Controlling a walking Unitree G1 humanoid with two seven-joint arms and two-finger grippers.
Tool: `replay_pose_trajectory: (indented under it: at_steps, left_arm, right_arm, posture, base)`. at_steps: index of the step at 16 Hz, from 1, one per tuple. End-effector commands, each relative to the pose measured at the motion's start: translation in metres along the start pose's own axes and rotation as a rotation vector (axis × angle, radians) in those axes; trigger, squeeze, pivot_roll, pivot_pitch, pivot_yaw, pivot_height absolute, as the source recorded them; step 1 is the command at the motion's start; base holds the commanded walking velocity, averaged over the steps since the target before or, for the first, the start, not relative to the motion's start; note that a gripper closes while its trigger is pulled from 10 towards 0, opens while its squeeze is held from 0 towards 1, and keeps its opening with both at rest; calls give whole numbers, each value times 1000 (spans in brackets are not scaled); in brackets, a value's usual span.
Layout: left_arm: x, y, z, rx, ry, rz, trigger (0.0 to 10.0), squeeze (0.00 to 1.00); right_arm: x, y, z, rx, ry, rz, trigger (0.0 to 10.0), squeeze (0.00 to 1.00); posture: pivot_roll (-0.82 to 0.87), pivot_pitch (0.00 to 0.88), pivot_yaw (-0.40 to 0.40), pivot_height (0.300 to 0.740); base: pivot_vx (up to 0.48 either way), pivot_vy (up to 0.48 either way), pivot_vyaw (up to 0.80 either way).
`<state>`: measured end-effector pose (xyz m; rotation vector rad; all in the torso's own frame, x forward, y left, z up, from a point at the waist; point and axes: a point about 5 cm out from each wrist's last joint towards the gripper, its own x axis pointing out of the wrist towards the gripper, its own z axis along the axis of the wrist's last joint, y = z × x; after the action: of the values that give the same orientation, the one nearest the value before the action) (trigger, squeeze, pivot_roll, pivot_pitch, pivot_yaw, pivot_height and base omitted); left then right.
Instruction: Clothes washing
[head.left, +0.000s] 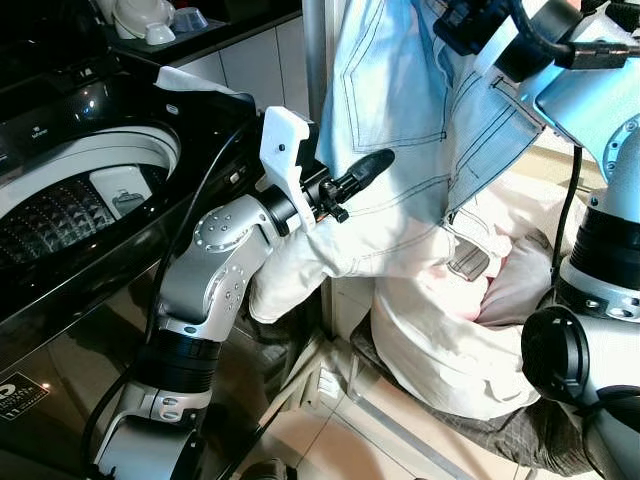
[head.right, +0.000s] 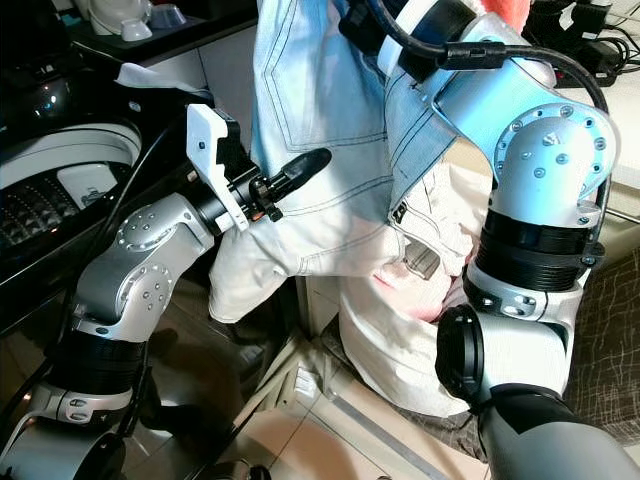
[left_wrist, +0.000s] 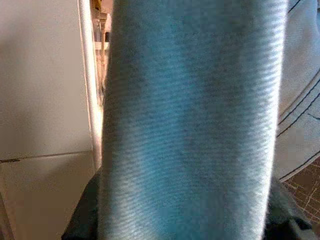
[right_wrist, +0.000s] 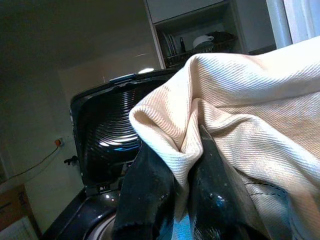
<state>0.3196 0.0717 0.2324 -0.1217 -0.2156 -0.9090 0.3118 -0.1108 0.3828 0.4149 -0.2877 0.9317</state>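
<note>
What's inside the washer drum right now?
The open washer shows only its perforated drum wall and a white inner fitting; no clothes visible there. The drum's bottom is out of sight. The jeans still hang outside it.

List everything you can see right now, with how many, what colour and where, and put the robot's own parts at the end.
Washing machine: one, black top-loader, lid open, at the robot's left.
Jeans: one pair, light blue denim, hanging high in front of the robot.
Clothes pile: one heap, white and pink, low to the right of the machine.
Dishes: several, white, on the dark counter behind the machine.
Left gripper: one, black fingers, against the hanging cloth.
Right gripper: one, black fingers pinching the jeans, raised high.
</note>
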Motion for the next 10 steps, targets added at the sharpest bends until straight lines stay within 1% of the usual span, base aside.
replay_pose_trajectory:
  at_steps: [1, 9, 10]
  left_arm:
    - [-5, 3, -2, 16, 17, 19, 0, 0]
    - [-9, 12, 0, 38, 23, 57, 0, 0]
    - [-9, 15, 1, 42, 21, 74, 0, 0]
  right_arm:
    - [0, 14, 12, -23, -61, 66, 0, 0]
    - [0, 14, 13, -30, -64, 56, 0, 0]
    - [0, 14, 13, -23, -65, 58, 392, 0]
  posture:
    - [2, 0, 61, 740]
    - [1, 0, 66, 740]
    - [1, 0, 67, 740]
  base:
    - [0, 0, 0]
    - [0, 0, 0]
    - [0, 0, 0]
